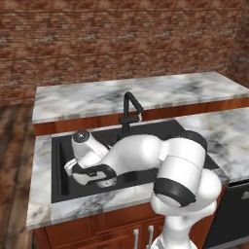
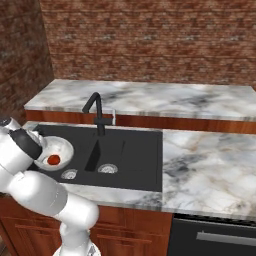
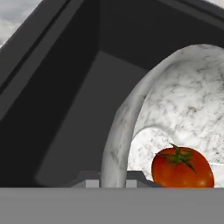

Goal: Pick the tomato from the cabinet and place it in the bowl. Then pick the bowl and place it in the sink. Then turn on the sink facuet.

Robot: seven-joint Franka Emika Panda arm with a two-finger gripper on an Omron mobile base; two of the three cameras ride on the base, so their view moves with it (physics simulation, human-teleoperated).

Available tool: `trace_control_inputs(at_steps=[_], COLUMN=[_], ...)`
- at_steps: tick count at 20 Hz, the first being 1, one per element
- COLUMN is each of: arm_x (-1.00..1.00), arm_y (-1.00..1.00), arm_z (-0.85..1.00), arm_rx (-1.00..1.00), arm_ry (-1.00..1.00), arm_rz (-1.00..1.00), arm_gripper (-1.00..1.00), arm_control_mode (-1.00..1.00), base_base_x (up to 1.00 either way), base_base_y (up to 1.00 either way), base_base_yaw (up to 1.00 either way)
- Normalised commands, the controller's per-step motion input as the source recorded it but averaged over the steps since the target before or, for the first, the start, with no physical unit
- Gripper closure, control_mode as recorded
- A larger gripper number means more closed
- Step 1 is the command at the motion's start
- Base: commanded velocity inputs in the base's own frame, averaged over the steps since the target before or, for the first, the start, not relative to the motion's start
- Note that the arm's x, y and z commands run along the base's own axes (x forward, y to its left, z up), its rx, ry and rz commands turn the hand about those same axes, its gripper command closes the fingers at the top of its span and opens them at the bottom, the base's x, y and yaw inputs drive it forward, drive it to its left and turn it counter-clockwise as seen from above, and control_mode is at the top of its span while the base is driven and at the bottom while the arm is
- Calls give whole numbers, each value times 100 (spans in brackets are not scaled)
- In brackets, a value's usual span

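Two jaws clamped on bowl [image 3: 175, 105] rim.

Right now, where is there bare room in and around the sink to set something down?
The sink's right basin, right of the faucet, is bare, as is the marble counter beyond. The left basin is crowded: the gripper pinches the bowl's rim, tomato inside.

The arm [image 1: 146, 155] hides the bowl [image 2: 62, 149] in the left base view.

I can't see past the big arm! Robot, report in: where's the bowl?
Fingers shut on bowl rim. Bowl down in sink, tomato inside. Faucet stands clear, nothing in the way.
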Motion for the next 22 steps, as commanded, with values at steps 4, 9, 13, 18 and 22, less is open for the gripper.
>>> trace_control_inputs(at_steps=[4, 9, 13, 18, 22], arm_x=[17, 25, 33, 39, 37], arm_y=[18, 3, 0, 2, 14], arm_z=[-6, -23, -43, -41, -35], arm_rx=[0, 0, 0, 0, 0], arm_ry=[12, 8, 4, 1, 0], arm_rz=[-9, -9, -9, -9, -9], arm_gripper=[100, 100, 100, 100, 100], arm_control_mode=[-100, -100, -100, -100, -100], base_base_x=[0, 0, 0, 0, 0], base_base_y=[0, 0, 0, 0, 0], base_base_yaw=[0, 0, 0, 0, 0])
